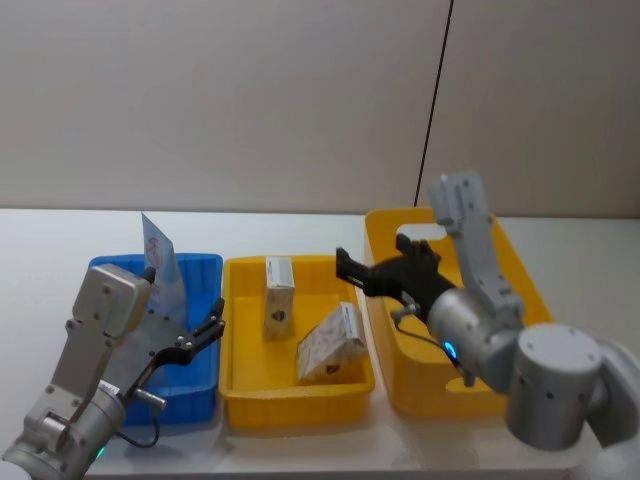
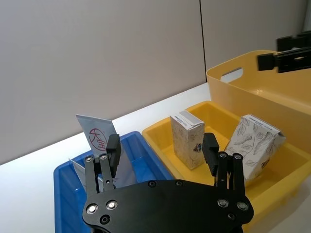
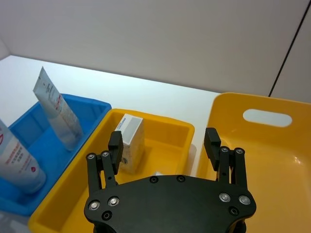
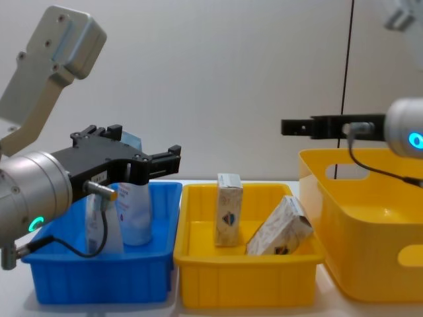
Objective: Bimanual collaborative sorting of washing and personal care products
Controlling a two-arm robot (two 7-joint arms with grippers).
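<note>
Cardboard box [image 1: 330,345] leans in the middle yellow bin [image 1: 300,395]; a skewed pinch could topple it. Left gripper [image 2: 162,145], right gripper [image 3: 164,141]: jaws apart, empty.

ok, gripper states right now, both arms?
Left gripper: open, holding nothing, above the blue bin.
Right gripper: open, holding nothing, above the middle yellow bin.

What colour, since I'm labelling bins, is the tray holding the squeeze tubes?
Blue; the tray shows best in the chest view.

White table [image 1: 50,240]: blue bin [image 4: 99,285], yellow bin [image 4: 244,285], larger yellow bin [image 4: 370,264], seemingly abutting.
</note>
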